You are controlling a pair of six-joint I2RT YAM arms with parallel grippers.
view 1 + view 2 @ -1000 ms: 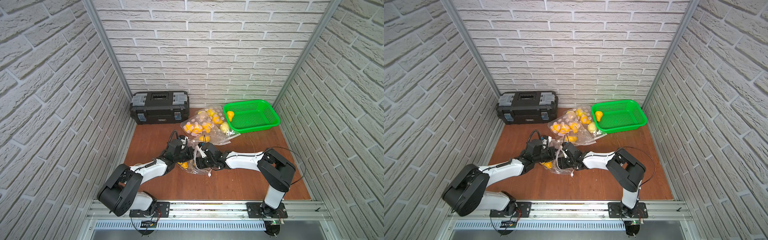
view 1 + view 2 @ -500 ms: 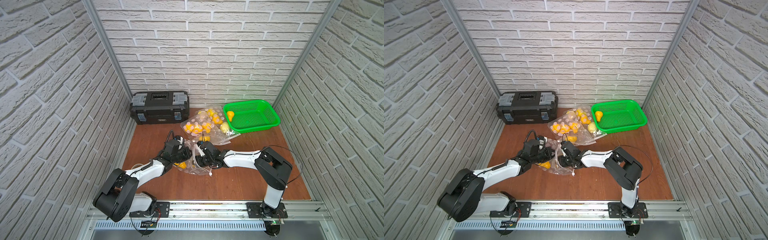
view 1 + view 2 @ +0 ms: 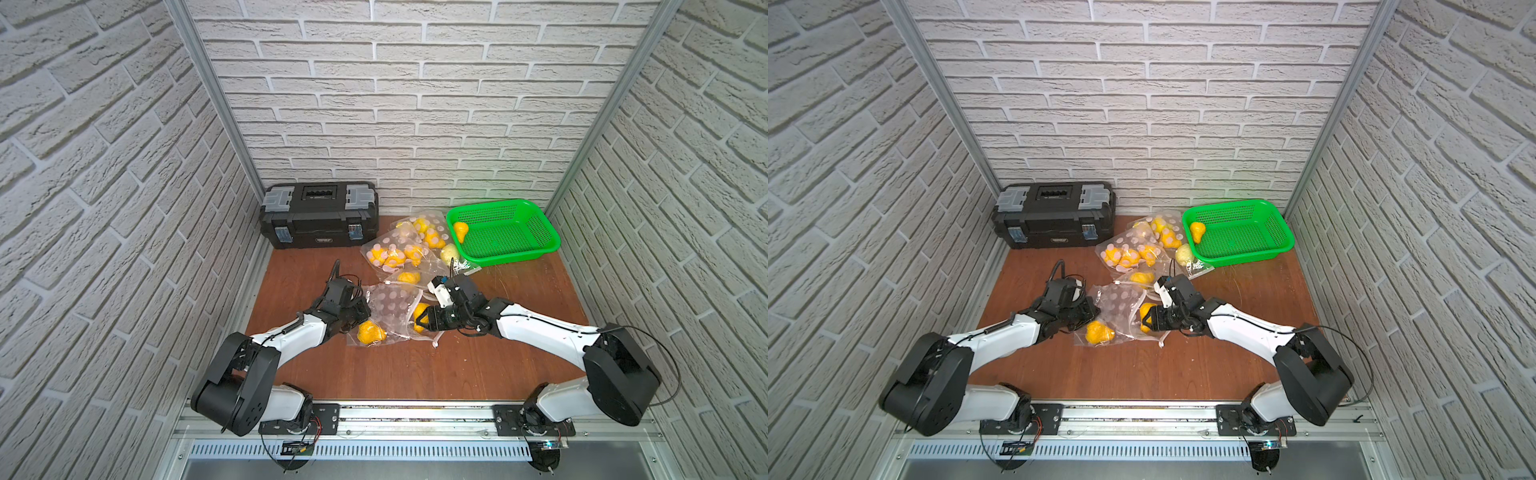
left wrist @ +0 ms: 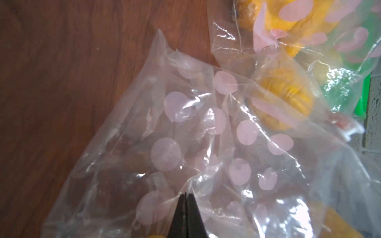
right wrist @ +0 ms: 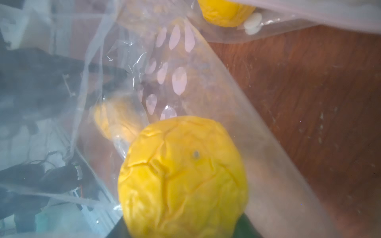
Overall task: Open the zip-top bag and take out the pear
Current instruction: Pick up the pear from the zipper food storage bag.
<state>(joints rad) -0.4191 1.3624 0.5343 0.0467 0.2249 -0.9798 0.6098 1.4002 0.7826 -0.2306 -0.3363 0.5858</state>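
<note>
Right gripper: jaws part-closed around the pear, which sits at the fingertips in the mouth of the zip-top bag. Long axis unreadable. A second pear lies deeper in. Farthest, the left gripper is pinched tight on film. Judged exit: straight back along the right arm.

pear cut off at the right wrist view's edge, jaws mostly behind it
</note>
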